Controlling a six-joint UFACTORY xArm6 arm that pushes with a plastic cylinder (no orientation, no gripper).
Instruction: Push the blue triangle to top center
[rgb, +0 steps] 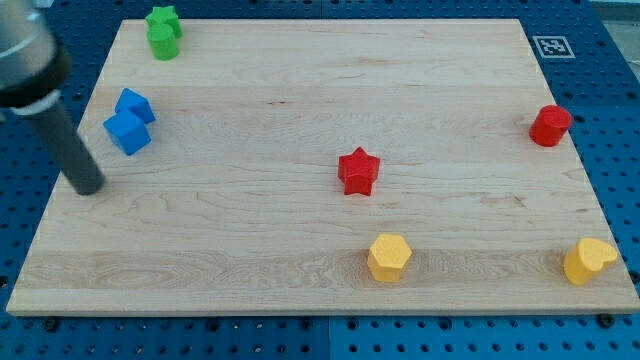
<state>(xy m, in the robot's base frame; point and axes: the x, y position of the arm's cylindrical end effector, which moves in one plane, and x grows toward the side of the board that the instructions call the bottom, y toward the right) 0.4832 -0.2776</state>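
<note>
Pale, smooth-grained wooden board (300, 90) (matt finish), dark matt rod (70, 145), glossy blue perforated surround (615, 90).

A lab bench: blue pegboard (600, 120), fiducial tag (552, 46), wooden board (300, 100).

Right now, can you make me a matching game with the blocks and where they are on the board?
Things:
1. green block
2. red star
3. yellow hexagon
4. my tip

Places:
A. middle of the board
B. the view's left edge, just below-left of the two blue blocks
C. the view's top left corner
D. the view's bottom, right of centre

Pairs: 1-C, 2-A, 3-D, 4-B
</note>
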